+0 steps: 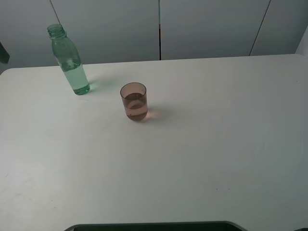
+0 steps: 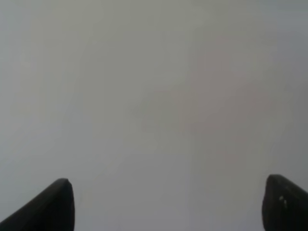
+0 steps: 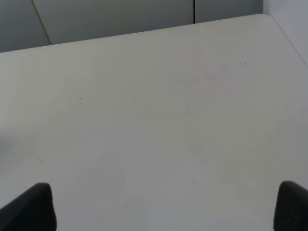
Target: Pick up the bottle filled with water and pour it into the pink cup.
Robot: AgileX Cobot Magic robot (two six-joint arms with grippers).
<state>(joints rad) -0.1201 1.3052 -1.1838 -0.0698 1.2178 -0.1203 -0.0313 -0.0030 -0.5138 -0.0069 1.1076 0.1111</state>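
The green-tinted clear bottle [image 1: 70,61] stands upright and uncapped at the far left of the white table [image 1: 216,144], with water in its lower part. The pink cup [image 1: 134,101] stands upright a little to its right and nearer, with some liquid in its lower half. Only a bit of my left gripper shows, at the left edge of the exterior high view. In the left wrist view my left gripper [image 2: 168,207] is open and empty, its two dark fingertips far apart over a plain pale surface. In the right wrist view my right gripper [image 3: 163,207] is open and empty over bare table. Neither wrist view shows the bottle or cup.
Grey wall panels [image 1: 159,24] run behind the table's far edge. A dark part [image 1: 3,52] shows at the left edge of the exterior high view. A dark strip [image 1: 154,226] lies along the table's near edge.
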